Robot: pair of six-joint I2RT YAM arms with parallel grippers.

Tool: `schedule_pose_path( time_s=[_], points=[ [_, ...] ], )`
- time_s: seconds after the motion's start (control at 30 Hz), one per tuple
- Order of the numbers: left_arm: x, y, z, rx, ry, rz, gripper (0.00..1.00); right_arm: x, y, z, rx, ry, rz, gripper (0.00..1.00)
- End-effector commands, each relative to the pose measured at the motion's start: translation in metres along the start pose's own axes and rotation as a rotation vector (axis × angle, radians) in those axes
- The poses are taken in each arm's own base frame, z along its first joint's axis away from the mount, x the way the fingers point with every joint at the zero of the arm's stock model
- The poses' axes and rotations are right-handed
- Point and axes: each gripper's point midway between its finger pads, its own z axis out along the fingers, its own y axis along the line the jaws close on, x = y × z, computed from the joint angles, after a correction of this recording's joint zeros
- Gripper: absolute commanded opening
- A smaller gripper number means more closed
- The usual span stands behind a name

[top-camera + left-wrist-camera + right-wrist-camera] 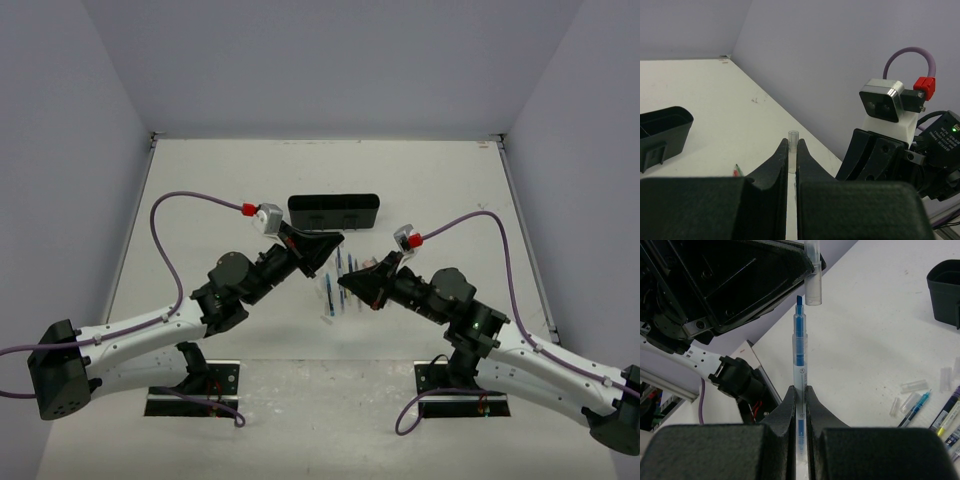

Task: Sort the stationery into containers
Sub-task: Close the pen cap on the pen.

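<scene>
White tabletop carries the black organizer tray at far centre. Upright in the clenched right gripper stands a blue-inked pen; the left gripper pinches a clear cap just above its tip. Nearby loose pens are cut off at the picture's edge.

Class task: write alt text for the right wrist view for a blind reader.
The right gripper clamps a blue pen, its tip close to a clear cap held by the left gripper. Loose pens lie on the table.
</scene>
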Motion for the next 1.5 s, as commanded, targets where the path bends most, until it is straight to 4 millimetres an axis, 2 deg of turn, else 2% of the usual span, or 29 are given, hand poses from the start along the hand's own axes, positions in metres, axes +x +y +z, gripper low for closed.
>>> schedule_pose_path(
  time_s=[0.0, 0.37, 1.47],
  points=[
    [-0.022, -0.009, 0.002, 0.018, -0.075, -0.022, 0.00, -0.011, 0.006, -0.002, -0.013, -0.029, -0.015, 0.00],
    [-0.026, -0.008, -0.003, 0.009, -0.089, -0.028, 0.00, -0.013, 0.005, -0.002, 0.005, -0.031, -0.010, 0.00],
    [-0.010, -0.006, -0.003, 0.026, -0.055, -0.044, 0.00, -0.032, 0.007, 0.000, 0.032, -0.073, -0.011, 0.00]
  ],
)
